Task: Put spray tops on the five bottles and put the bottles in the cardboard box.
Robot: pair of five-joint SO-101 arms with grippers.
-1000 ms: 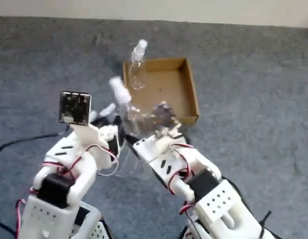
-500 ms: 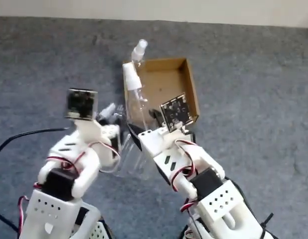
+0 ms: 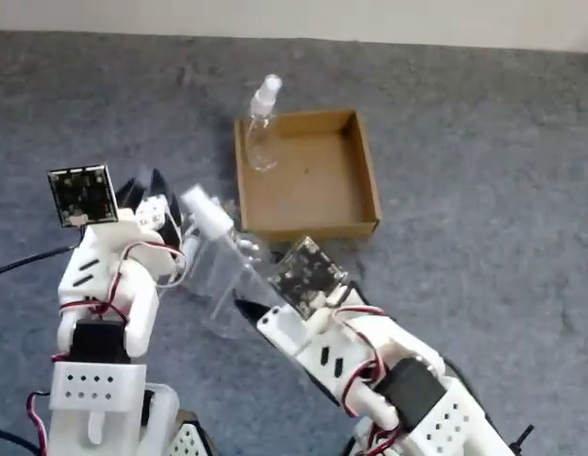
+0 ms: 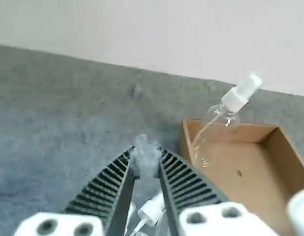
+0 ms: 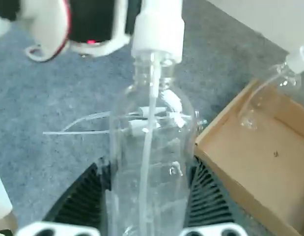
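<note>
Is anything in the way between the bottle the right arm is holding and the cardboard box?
Nothing visible does. The bottle in the right gripper has only carpet toward the cardboard box; another bottle leans in one corner.

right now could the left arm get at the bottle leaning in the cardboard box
Probably yes. The leaning bottle stands at the cardboard box's corner with its spray top above the rim, and bare carpet lies between it and the left gripper. The held bottle in the right gripper sits aside.
</note>
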